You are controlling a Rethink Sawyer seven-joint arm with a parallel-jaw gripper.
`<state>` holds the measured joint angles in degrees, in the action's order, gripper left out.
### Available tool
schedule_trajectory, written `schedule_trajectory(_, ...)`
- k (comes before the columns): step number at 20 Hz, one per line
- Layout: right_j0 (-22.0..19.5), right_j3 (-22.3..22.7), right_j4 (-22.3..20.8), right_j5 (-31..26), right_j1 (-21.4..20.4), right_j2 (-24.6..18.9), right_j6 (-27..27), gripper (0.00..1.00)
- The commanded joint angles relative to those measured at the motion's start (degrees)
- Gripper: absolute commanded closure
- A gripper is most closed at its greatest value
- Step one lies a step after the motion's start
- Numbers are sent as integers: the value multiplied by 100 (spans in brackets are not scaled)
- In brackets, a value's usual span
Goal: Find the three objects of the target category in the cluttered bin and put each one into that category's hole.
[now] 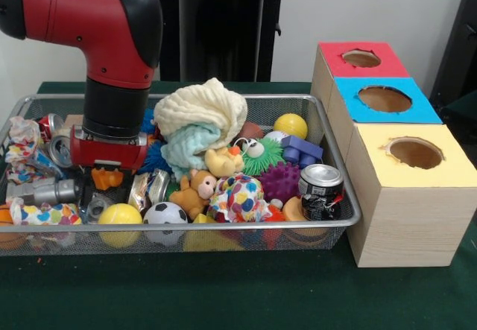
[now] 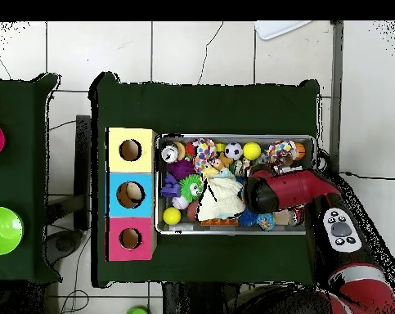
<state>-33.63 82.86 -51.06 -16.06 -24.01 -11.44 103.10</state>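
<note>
**Arm dips into crowded toy bin, blue hole stands open**

Sawyer's red and black arm (image 1: 112, 54) comes down into the left part of the bin (image 1: 283, 99), a wide, shallow silver mesh basket on the green table (image 1: 223, 293). The gripper (image 1: 108, 159) sits low among the clutter, and its wrist hides the fingers, so whether they are spread or pinched cannot be told.

No clear bottle can be picked out with certainty. A glossy crinkled piece (image 1: 149, 188) lies just right of the gripper, near the front, but it could equally be a can.

A cream cloth (image 1: 201, 106) is heaped at the bin's centre over a pale green cloth (image 1: 186, 151). Around them lie a teddy (image 1: 195, 192), a football (image 1: 165, 213), a green spiky toy (image 1: 262, 157), a purple spiky ball (image 1: 279, 181) and a yellow ball (image 1: 291, 125). An upright black can (image 1: 322, 190) stands in the near right corner.

Just right of the bin stands the wooden box (image 1: 402, 226). Its blue-topped hole (image 1: 384, 99) is the middle one, between the red hole (image 1: 361, 58) at the far end and the yellow hole (image 1: 415, 153) at the near end. From overhead, the blue hole (image 2: 130, 195) shows something pale inside.
</note>
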Motion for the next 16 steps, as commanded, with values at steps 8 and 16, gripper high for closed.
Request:
schedule_trajectory(8, -8, 20, 65, -185, 494, -247, -29, 100)
schedule_trajectory(16, -141, 569, 458, -693, -156, -437, -333, 100)
